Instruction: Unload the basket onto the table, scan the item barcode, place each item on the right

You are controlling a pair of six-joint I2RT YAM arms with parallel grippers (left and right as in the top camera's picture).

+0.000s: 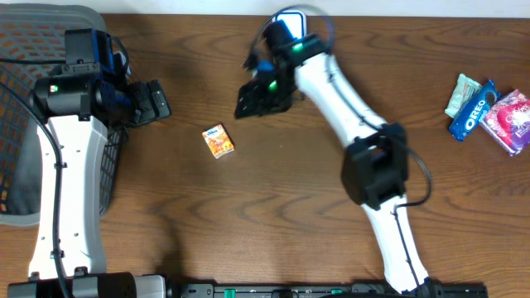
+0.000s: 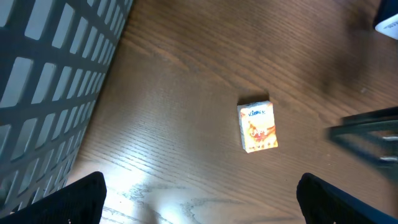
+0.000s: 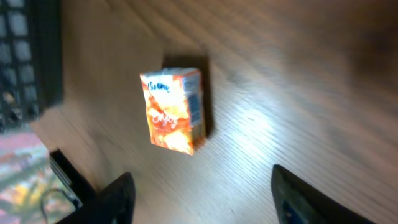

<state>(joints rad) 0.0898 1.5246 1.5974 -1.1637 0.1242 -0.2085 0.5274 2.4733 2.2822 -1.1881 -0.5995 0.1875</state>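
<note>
Lying flat on the counter (image 1: 273,215), the box (image 1: 219,141) sits between both tools, touching neither. Right tool (image 1: 251,99) hovers nearer, wide and empty. Left tool (image 1: 157,101) is also wide, but farther. The box's long axis runs crosswise to the right tool's closing line.

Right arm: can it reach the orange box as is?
Likely yes. The orange box lies alone on the table, nothing between it and the right pincer, whose jaws stand apart.
</note>
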